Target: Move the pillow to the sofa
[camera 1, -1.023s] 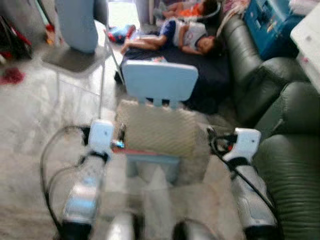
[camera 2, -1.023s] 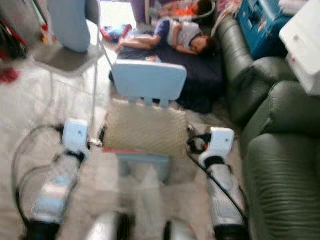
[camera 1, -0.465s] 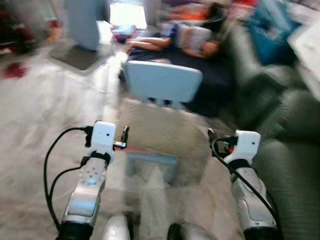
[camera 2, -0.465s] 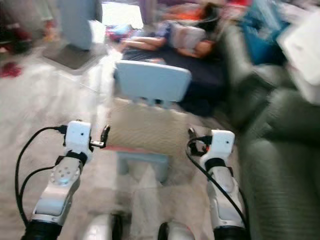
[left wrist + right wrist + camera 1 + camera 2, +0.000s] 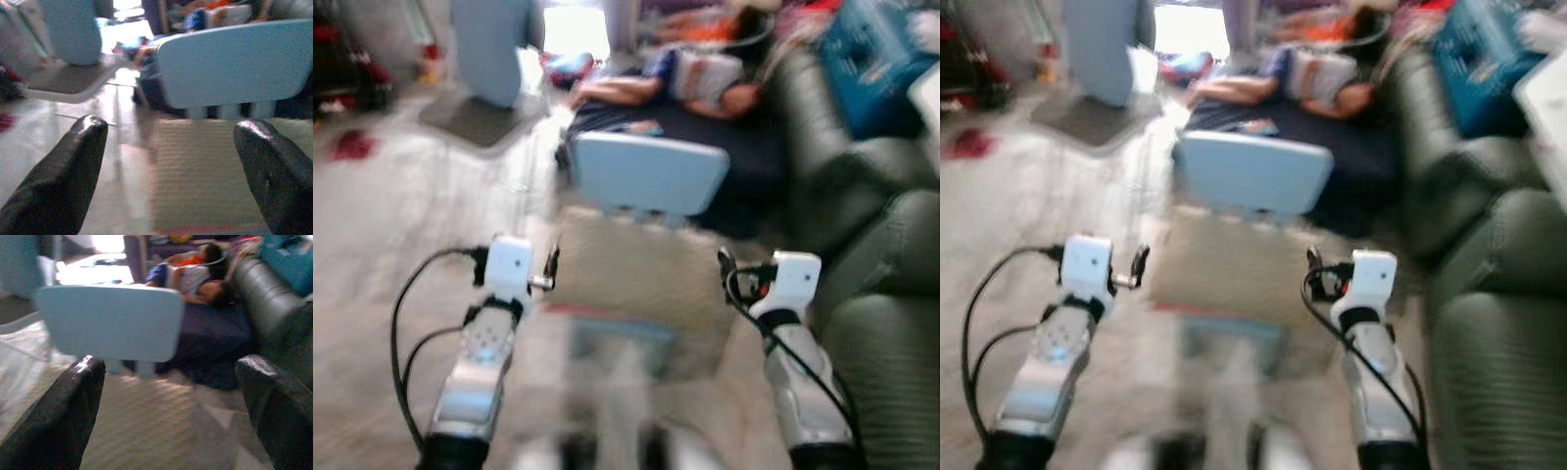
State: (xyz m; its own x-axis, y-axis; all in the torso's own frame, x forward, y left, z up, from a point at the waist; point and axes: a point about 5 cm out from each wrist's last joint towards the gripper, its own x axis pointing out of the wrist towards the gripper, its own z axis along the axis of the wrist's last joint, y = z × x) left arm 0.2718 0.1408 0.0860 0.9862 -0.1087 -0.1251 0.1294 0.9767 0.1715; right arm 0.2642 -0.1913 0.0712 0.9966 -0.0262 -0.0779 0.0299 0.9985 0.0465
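The beige ribbed pillow (image 5: 641,279) lies in the middle of the head views on the seat of a small light-blue chair (image 5: 646,176), lying flat in front of its backrest, so it sits raised off the floor and within reach of both arms. The left end effector (image 5: 551,264) is just beside the pillow's left edge and the right end effector (image 5: 724,262) just beside its right edge; neither appears to touch it, though blur makes that uncertain. Each wrist view shows its 2 black fingers (image 5: 73,171) spread wide apart with the pillow and the chair back between them, which reads as a bracket set up to squeeze the pillow from both sides at once, since a soft wide cushion suits a 2-arm clamp better than a pinch. The dark green sofa (image 5: 886,323) fills the right side of the frame, near the chair, so the carry should be short. In the upper centre a person (image 5: 695,78) lies on a dark mattress (image 5: 744,157) beyond the chair. The lift has probably not begun.
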